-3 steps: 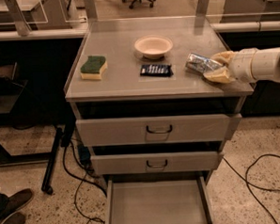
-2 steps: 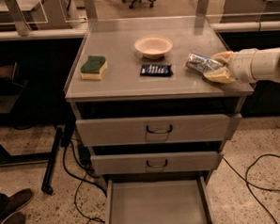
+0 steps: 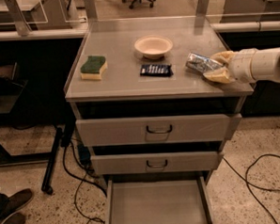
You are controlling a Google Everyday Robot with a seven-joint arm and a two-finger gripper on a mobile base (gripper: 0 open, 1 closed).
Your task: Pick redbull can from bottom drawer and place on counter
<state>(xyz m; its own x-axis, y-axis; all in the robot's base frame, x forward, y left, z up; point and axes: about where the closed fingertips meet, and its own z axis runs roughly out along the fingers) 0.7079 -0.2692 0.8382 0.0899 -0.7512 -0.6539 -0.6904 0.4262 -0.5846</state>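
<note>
The can (image 3: 199, 62) lies at the counter's (image 3: 124, 86) right edge against the gripper (image 3: 216, 67), grip impossible to tell, with packet (image 3: 155, 69), bowl (image 3: 153, 46) and sponge (image 3: 94, 67) leftward, and the drawer (image 3: 157, 212) open below.

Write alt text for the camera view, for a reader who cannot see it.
A white robot arm's gripper is at the redbull can, which lies at the right of the counter; whether the can is gripped is impossible to tell. A sponge, a bowl and a dark packet also sit there; the bottom drawer below stands pulled open.
</note>
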